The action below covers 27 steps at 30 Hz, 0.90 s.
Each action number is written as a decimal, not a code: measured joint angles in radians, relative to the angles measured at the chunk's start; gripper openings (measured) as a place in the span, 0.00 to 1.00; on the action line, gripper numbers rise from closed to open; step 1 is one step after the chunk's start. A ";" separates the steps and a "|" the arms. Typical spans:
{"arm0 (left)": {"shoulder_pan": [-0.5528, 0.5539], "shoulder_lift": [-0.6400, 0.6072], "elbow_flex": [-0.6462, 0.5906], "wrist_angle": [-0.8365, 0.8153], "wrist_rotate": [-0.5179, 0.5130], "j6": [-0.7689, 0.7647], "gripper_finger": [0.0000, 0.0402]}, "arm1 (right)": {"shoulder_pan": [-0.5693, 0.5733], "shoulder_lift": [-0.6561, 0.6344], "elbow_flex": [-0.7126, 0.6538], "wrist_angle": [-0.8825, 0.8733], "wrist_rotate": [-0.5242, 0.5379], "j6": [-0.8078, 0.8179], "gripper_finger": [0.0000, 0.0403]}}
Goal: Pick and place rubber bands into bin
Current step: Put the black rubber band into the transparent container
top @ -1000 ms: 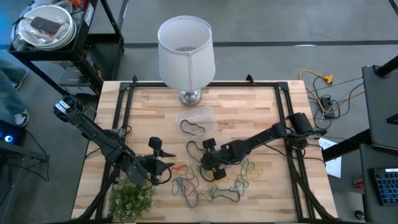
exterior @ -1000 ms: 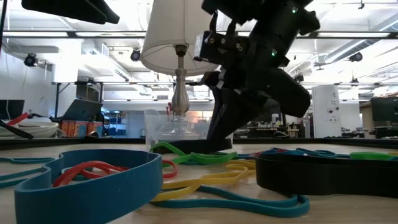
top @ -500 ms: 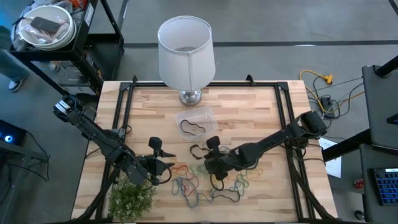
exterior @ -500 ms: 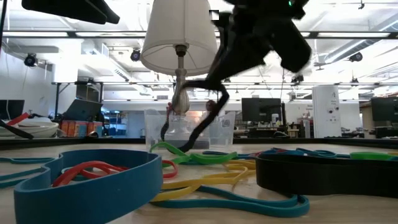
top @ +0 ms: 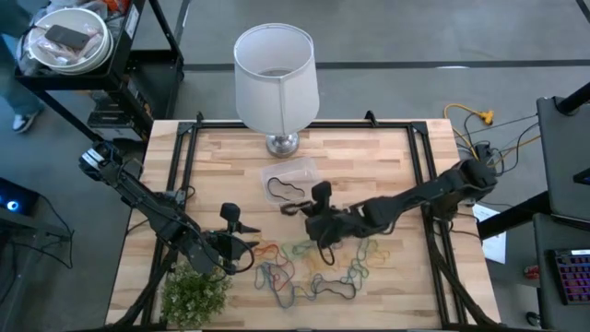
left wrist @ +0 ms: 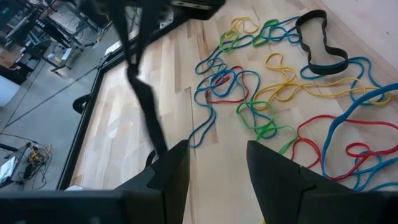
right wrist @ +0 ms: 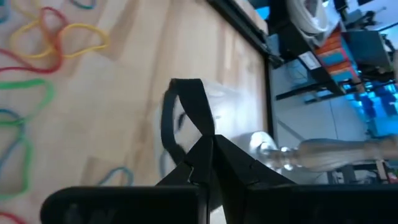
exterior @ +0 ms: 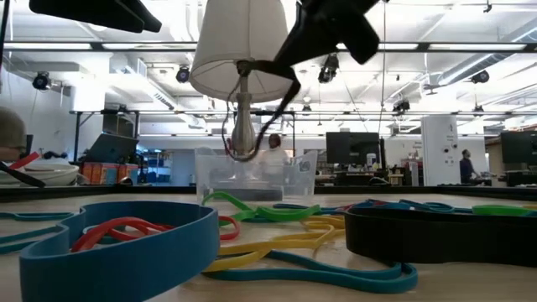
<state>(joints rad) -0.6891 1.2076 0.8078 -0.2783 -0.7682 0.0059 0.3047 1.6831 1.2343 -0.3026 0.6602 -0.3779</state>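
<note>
The right gripper (top: 312, 205) is clenched on a black rubber band (right wrist: 184, 118), which dangles as a loop from its closed fingertips (right wrist: 205, 163); it hangs above the table (top: 387, 166) just beside the near edge of the bin (top: 290, 181). The bin, a clear shallow tub, sits mid-table in front of the lamp base (top: 282, 143) and already contains another black band (top: 286, 190). The white lamp shade (top: 275, 76) rises directly behind it. Nearer the front edge, the remaining rubber bands (top: 313, 269) lie scattered in a loose tangle of blue, green, yellow, red and black, spreading from below the right gripper toward the left one. The left gripper (top: 247, 251) waits raised at the front left with its fingers (left wrist: 277, 171) spread apart and nothing between them, just beside a small green plant (top: 195, 295). Black frame rails (top: 182, 166) run along both sides of the table.
</note>
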 joint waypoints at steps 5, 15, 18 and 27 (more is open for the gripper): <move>0.000 0.000 -0.001 0.000 0.000 0.000 0.36 | -0.078 -0.014 0.000 0.002 -0.018 -0.012 0.02; 0.000 0.000 -0.003 0.000 0.000 0.000 0.36 | -0.271 0.037 -0.002 0.029 -0.245 -0.008 0.02; 0.000 0.000 -0.005 0.000 0.000 0.000 0.36 | -0.336 0.053 -0.002 0.028 -0.365 0.044 0.02; 0.000 0.000 -0.009 0.000 0.000 0.000 0.36 | -0.443 0.052 -0.005 0.023 -0.633 0.136 0.14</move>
<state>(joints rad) -0.6895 1.2076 0.7986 -0.2779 -0.7685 0.0063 -0.1383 1.7348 1.2293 -0.2799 0.0270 -0.2420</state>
